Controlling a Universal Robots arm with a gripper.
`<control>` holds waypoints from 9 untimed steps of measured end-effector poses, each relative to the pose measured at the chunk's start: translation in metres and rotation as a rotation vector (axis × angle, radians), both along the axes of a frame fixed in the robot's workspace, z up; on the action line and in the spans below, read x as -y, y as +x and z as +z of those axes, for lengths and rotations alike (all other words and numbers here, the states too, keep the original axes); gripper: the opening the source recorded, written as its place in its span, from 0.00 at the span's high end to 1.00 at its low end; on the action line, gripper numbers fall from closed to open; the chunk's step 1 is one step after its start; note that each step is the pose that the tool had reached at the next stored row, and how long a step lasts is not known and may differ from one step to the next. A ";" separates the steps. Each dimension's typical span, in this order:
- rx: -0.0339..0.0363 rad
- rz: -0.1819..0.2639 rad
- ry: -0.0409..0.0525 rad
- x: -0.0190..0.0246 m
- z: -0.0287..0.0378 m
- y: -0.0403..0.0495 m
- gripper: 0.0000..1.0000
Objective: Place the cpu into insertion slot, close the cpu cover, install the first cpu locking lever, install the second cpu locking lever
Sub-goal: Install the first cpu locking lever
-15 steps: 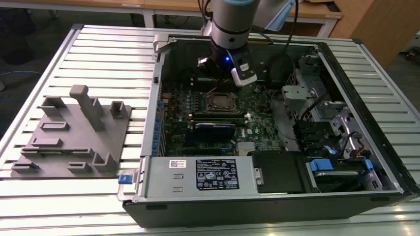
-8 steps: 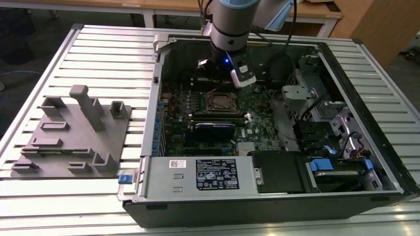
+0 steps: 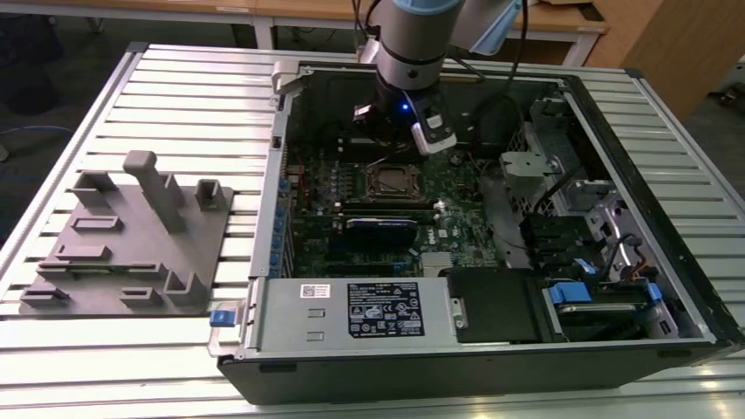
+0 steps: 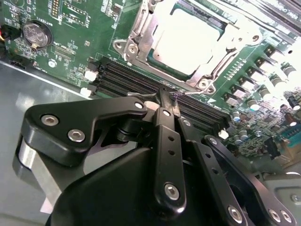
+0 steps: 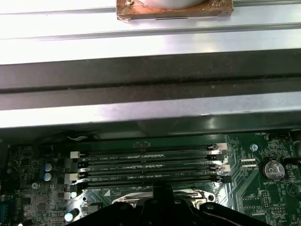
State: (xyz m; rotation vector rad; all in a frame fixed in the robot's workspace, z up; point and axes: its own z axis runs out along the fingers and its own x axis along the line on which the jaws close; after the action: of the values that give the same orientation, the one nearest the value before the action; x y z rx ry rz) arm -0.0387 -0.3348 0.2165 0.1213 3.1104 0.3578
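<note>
Silver-grey cpu [image 4: 186, 40]: lies flat in the insertion slot [image 4: 162, 63], near the middle of the green motherboard [image 4: 70, 28], beside the memory slots.
Silver-tan cpu cover [image 4: 139, 33]: lies down over the slot, and its frame surrounds the chip, whose metal top shows through the square window.
Black gripper [image 4: 164, 100]: hovers low over the board's memory slots, just beside the socket edge, with its fingers drawn together at the tip.
Thin wire locking lever [image 4: 137, 94]: crosses right at the fingertips; whether it is pinched between them cannot be told.
Black memory slots [image 5: 150, 162]: four long parallel rows lie between the socket and the case wall, seen in both wrist views.
Coin battery [image 5: 273, 168]: sits on the board past one end of the memory rows.
Grey arm [image 3: 407, 52]: reaches down into the open computer case [image 3: 466, 367], toward the case's far wall.
Slatted metal tabletop [image 3: 174, 96]: carries the case toward the exterior view's right edge and a grey fixture plate [image 3: 128, 244] near the exterior view's left edge.
</note>
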 end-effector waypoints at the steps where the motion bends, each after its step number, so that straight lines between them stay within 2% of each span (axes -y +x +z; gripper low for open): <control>1: 0.0000 0.000 -0.0012 -0.0002 -0.0004 0.0008 0.90; 3: 0.0000 0.000 -0.0038 -0.0009 -0.0008 0.0009 0.90; 9: 0.0014 0.000 -0.0039 -0.0010 -0.0011 0.0009 0.90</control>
State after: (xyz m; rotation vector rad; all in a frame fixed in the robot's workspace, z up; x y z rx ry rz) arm -0.0378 -0.3338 0.2154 0.1211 3.1096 0.3517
